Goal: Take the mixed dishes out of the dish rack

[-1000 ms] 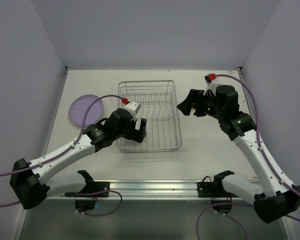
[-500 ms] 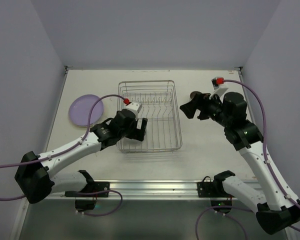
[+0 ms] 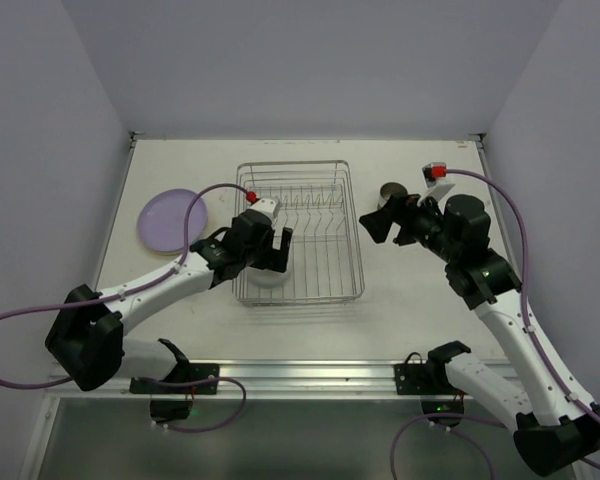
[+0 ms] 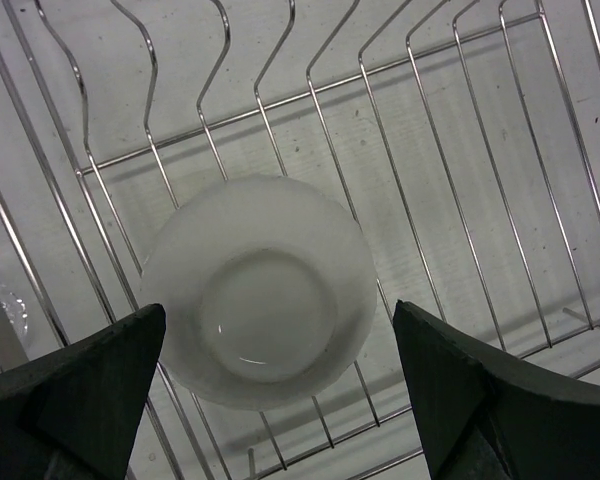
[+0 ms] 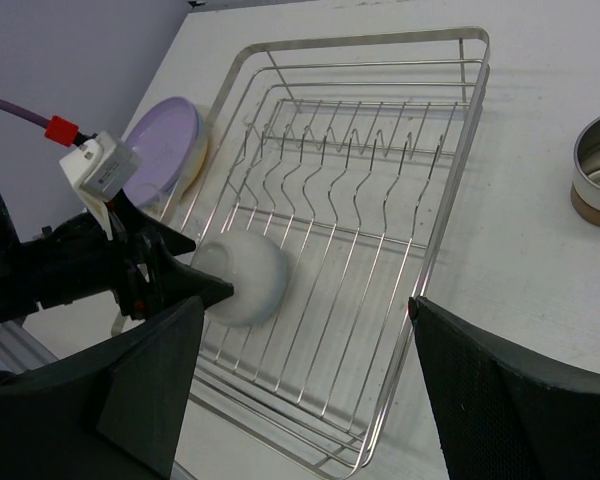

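Inside dish rack (image 3: 320,175), near-left corner: white bowl (image 4: 255,290), upside down. Left claw (image 4: 277,318) wide open, poised above it. Right claw (image 5: 298,310) open over surface (image 3: 420,290) right of rack, near brown cup (image 5: 598,168).

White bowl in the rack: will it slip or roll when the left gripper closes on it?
Bowl looks glossy and rigid, so the open left gripper may slip on its curved wall. It sits on rack wires, round-sided, so a nudge could rock or roll it. Probably light, likely breakable.
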Robot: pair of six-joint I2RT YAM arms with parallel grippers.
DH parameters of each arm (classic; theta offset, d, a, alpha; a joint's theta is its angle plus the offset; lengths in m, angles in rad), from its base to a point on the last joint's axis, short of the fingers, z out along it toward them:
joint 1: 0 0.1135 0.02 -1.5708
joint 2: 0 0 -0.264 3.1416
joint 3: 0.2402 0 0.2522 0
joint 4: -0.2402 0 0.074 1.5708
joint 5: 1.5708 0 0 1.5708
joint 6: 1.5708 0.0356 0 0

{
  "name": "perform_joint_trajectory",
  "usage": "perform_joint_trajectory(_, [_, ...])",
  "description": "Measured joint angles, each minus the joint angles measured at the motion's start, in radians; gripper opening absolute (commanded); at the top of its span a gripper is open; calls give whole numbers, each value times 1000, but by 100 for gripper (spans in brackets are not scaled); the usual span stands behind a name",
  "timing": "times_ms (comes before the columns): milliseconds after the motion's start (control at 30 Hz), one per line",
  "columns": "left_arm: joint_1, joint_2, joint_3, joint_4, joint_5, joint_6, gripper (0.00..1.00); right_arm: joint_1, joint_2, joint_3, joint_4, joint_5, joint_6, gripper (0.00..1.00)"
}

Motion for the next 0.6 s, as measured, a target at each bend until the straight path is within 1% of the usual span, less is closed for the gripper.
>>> perform_joint_trajectory(200, [1, 48, 2, 34, 58, -1, 100, 0, -3, 0, 20, 0, 0, 87])
perform_joint_trajectory(500, [1, 53, 2, 100, 199, -24, 100, 0, 36, 0, 22, 0, 0, 87])
perform_joint_trajectory(600, [1, 53, 2, 106, 216, -27, 100, 0, 51, 0, 21, -5, 0, 88])
